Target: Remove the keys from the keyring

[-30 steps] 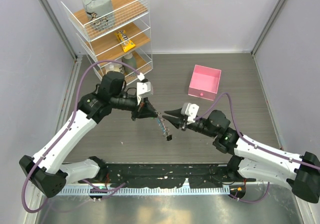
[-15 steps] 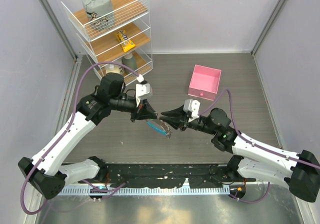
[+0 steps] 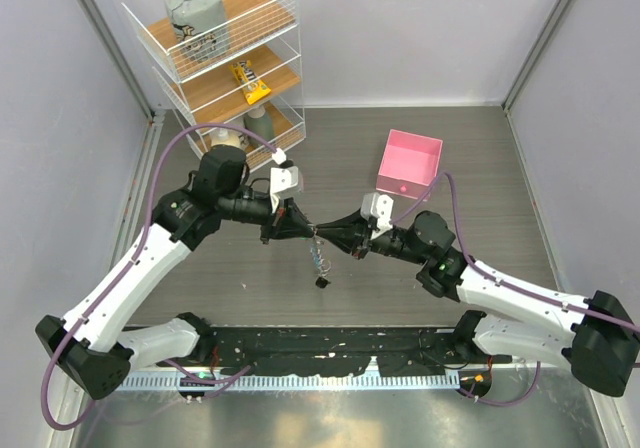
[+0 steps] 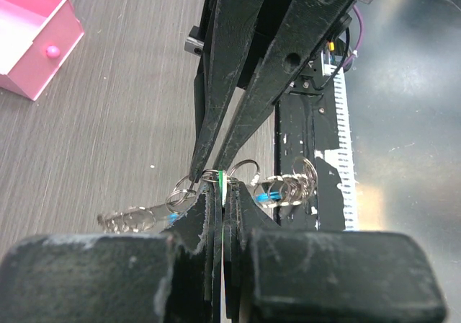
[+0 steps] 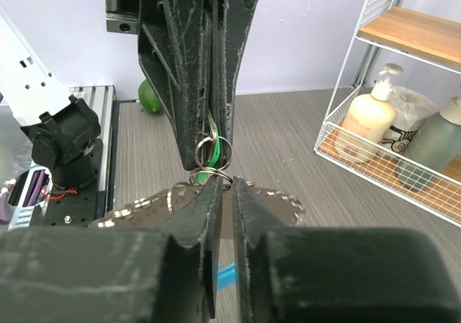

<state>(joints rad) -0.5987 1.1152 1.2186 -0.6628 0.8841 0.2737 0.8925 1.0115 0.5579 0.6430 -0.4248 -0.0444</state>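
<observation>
**Both grippers pinched shut where key meets ring, held aloft.**
The left gripper (image 4: 225, 187) fingers clamp the green-headed key (image 5: 213, 152). The right gripper (image 5: 225, 184) fingers pinch the silvery beaded-chain keyring (image 3: 320, 260) just beside it. The chain hangs limp below, dark clasp (image 3: 322, 281) lowest, blue strip (image 4: 271, 193) alongside. Judged light, slack and slippery: grip the rigid key head, not the chain.
</observation>
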